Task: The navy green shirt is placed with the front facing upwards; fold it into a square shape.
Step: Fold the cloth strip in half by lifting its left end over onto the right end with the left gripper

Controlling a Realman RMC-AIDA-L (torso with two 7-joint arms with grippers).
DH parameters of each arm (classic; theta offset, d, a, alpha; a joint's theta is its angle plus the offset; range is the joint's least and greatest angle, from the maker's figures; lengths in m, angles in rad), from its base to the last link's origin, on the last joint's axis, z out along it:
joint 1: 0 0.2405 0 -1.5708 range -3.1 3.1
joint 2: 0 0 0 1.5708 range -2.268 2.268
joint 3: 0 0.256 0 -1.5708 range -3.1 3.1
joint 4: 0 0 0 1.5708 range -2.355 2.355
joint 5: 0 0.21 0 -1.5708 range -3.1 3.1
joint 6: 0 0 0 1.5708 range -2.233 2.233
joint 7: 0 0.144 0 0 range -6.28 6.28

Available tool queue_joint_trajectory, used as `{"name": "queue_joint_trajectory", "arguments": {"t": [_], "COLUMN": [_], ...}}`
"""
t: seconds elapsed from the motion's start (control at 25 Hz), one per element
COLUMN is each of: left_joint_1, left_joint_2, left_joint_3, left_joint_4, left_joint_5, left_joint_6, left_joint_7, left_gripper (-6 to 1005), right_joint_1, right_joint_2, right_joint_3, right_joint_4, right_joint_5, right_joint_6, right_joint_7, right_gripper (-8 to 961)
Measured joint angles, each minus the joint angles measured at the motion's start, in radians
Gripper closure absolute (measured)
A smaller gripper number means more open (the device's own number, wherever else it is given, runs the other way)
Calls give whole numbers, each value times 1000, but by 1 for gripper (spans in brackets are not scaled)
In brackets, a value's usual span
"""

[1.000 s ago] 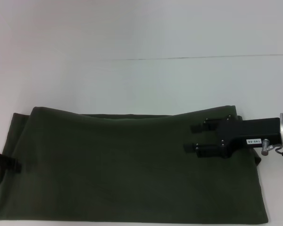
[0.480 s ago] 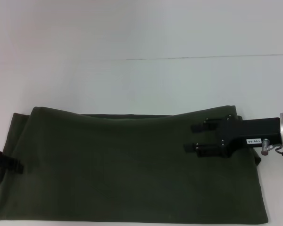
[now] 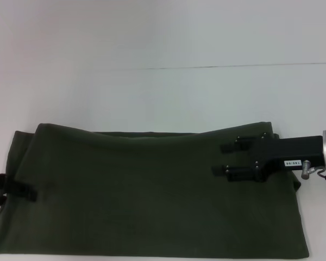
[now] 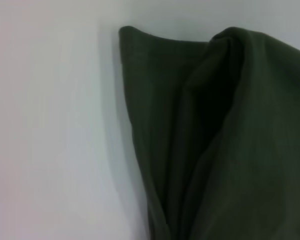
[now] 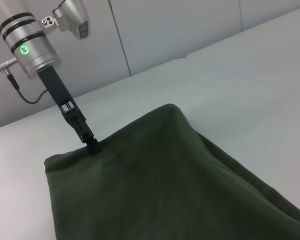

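Navy green shirt (image 3: 152, 196), a dark olive cotton garment, lies folded into a wide band across the near part of your white table (image 3: 163, 92); you see only plain fabric on top, with no print or collar showing. Its far edge runs nearly straight from left to right, and a second layer peeks out along the left end. In the left wrist view the cloth (image 4: 215, 140) shows a rounded folded corner and a deep crease where layers overlap, lying on the pale table (image 4: 45, 125).

Your right pincer (image 3: 224, 159) reaches in from the right side, over the shirt's far right corner. Its two black fingers (image 3: 228, 147) point left and stand apart from each other, spread, with green cloth visible between them; whether they touch the fabric you cannot tell.

Your left pincer (image 3: 22, 189) sits at the shirt's left end, a dark fingertip lying on the cloth just inside the edge. The right wrist view shows this same pincer (image 5: 92, 145) from across the shirt (image 5: 165, 185), its slim black tip meeting the fabric's raised edge. It is parted, not pinching the cloth.
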Motion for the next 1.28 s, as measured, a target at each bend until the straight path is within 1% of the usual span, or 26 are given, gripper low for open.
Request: {"name": "queue_joint_trajectory", "arguments": {"t": [0.2,0.6,0.84,1.24,1.28], "left_joint_1": [-8,-10,-8,-9,-10], "left_joint_2": [5,2,0,-2,-2], "left_joint_3": [-12,-12,-14,-9,-9], "left_joint_4": [-13,-18,-17,-13,-13], "left_joint_5": [-1,1,0,1,0], "left_joint_6": [1,-3,-8,-18,-18], "left_joint_7": [0,-8,-2,-8,-7], "left_gripper": [135,135,274,764,775], "right_joint_1": [0,3,6,9,10], "right_joint_2": [-1,-2,-4,-7,-7], "right_joint_3": [0,0,0,0,1], "right_joint_4": [0,0,0,-1,-1], "right_joint_5": [0,0,0,0,0], "right_joint_6": [-1,0,1,-4,-4], "right_joint_7": [0,0,0,0,0], "right_gripper": [244,243,242,243,243]}}
